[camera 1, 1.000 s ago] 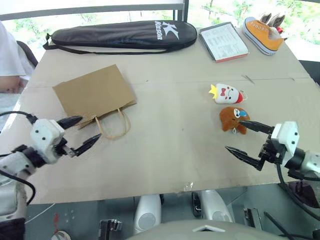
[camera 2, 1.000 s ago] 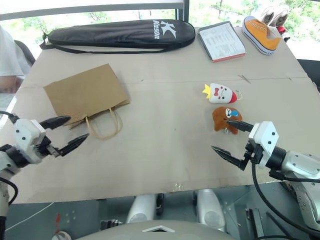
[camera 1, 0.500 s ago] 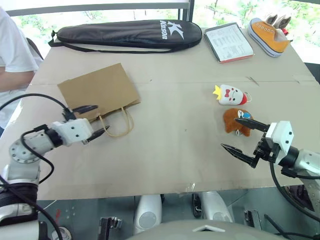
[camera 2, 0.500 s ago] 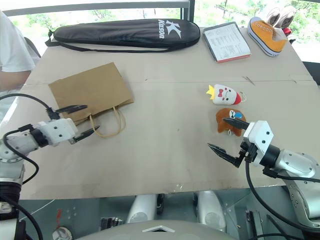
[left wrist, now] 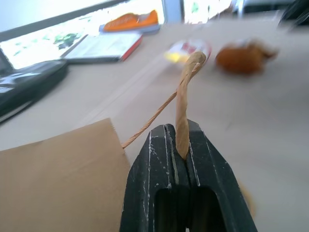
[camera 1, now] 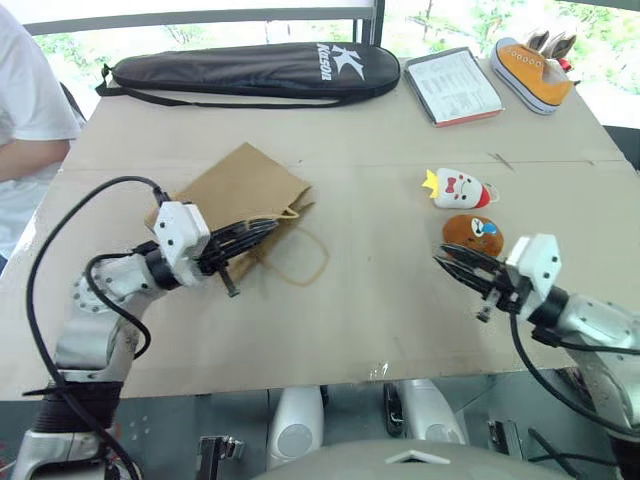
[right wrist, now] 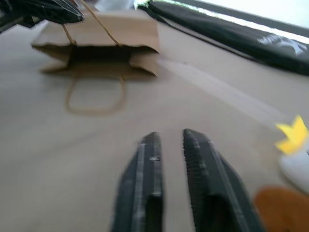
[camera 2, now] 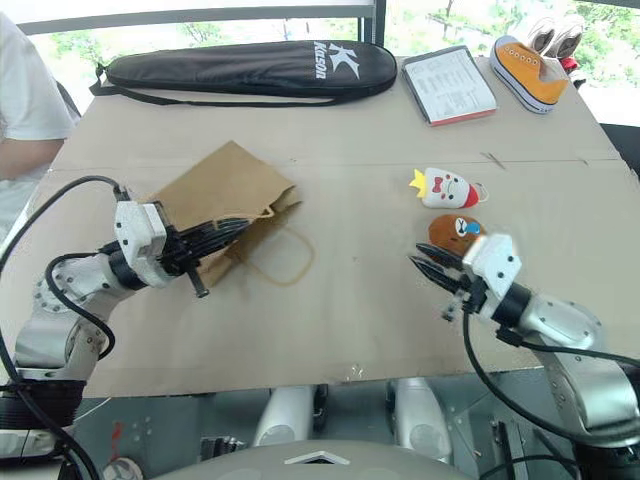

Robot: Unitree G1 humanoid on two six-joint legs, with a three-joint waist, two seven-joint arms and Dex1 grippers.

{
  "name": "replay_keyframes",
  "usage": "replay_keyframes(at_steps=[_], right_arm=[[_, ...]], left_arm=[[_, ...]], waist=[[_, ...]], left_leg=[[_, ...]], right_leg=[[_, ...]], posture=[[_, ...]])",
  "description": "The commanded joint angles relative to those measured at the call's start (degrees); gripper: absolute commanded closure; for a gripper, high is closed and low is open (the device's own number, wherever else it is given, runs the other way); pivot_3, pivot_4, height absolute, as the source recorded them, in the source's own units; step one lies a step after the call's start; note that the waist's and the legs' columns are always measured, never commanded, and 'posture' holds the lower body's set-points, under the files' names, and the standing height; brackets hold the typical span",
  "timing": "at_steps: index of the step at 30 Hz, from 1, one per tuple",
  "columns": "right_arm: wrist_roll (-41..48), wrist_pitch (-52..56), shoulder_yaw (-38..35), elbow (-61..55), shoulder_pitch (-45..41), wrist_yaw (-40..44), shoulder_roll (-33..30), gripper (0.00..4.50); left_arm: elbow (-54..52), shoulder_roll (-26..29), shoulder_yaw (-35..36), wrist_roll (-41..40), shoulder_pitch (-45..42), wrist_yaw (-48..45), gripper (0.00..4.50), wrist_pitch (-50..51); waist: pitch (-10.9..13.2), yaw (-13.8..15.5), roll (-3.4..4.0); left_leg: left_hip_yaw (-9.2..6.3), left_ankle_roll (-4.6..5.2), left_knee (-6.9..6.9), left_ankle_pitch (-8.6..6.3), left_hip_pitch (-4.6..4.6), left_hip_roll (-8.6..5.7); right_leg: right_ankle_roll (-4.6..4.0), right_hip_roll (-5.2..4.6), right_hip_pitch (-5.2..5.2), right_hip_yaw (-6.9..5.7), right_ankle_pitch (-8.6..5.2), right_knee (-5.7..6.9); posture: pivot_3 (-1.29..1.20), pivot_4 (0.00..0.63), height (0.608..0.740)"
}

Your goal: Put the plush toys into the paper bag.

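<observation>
The brown paper bag (camera 1: 238,188) lies on the table left of centre, its mouth facing the toys and held slightly open. My left gripper (camera 1: 270,226) is shut on the bag's upper handle (left wrist: 185,92), which is pinched between its fingers; the other handle (camera 1: 300,258) lies flat on the table. The white plush toy (camera 1: 458,188) and the brown plush toy (camera 1: 472,233) sit at the right. My right gripper (camera 1: 447,264) is partly open and holds nothing, low over the table just in front of the brown toy and pointing toward the bag (right wrist: 101,41).
A long black racket case (camera 1: 250,68) lies along the far edge, with a booklet (camera 1: 455,85) and an orange sneaker (camera 1: 530,68) at the far right. A person in a white shirt (camera 1: 25,110) stands at the left edge. Bare table lies between bag and toys.
My left gripper swung right and shut on the bag's handle, and the bag turned and shifted right with its mouth lifted. My right gripper went from wide open to partly open and edged left.
</observation>
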Motion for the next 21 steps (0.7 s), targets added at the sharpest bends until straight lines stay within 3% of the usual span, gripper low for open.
replay_keyframes(at_steps=[1, 4, 9, 21], right_arm=[[-1.6, 1.6, 4.5, 0.4, -5.0, -1.5, 1.7, 4.45], [-7.7, 1.3, 14.2, 10.3, -16.2, -1.5, 7.2, 4.45], [-12.4, -4.0, 20.8, 27.1, -25.9, 1.9, 13.8, 4.45], [-18.7, -19.5, 24.9, 62.7, -37.1, 6.3, 29.8, 4.45]], left_arm=[[-5.3, -1.3, 0.3, -4.7, -1.5, 3.0, 4.50, 7.0], [-8.6, -4.0, -1.9, -7.2, -3.0, 5.1, 4.50, 11.8], [-10.0, -8.6, -3.2, -7.5, -6.1, 8.9, 4.50, 15.4], [-15.1, -13.6, -1.4, -9.3, -7.6, 17.0, 4.50, 20.5]], waist=[[0.0, 0.1, 0.00], [0.0, -0.1, 0.00], [0.0, 0.0, -0.02], [0.0, -0.7, -0.01]], left_leg=[[-0.01, 0.00, 0.00, 0.00, -0.01, 0.00], [-0.06, 0.00, 0.05, 0.00, -0.02, -0.01], [-0.16, 0.01, 0.08, 0.01, -0.07, 0.00], [-0.20, 0.01, 0.06, 0.01, -0.07, 0.02]], right_leg=[[0.00, 0.01, 0.00, 0.00, 0.00, 0.00], [-0.01, 0.06, 0.02, 0.00, 0.00, 0.00], [0.02, 0.16, 0.05, -0.02, 0.05, 0.01], [0.19, 0.22, 0.05, -0.02, 0.15, 0.01]], posture=[[0.00, 0.150, 0.740], [0.00, 0.150, 0.740], [0.00, 0.150, 0.740], [0.00, 0.150, 0.740]])
